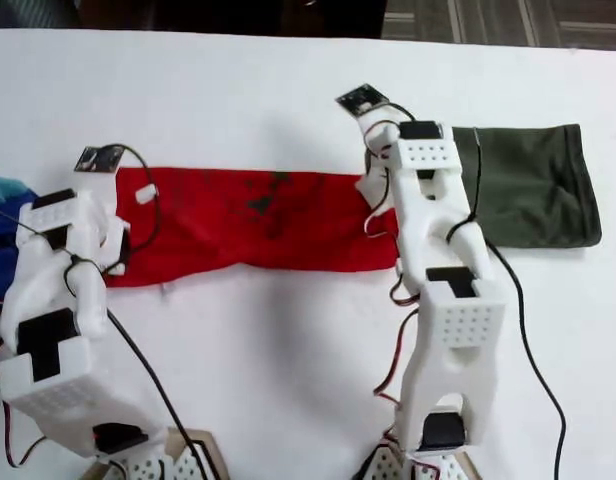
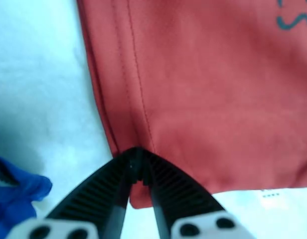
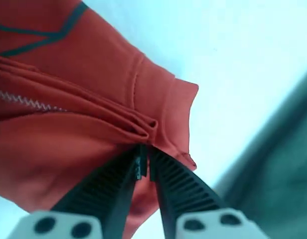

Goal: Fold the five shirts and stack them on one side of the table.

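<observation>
The red shirt, pinched at both ends.
The left gripper is clamped on one folded edge and the right gripper on the other. A green shirt lies just past the right, a blue shirt beside the left.

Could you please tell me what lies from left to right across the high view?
blue cloth at the edge → left gripper → red shirt, pinched at each end by a gripper → right gripper → dark green shirt
</observation>
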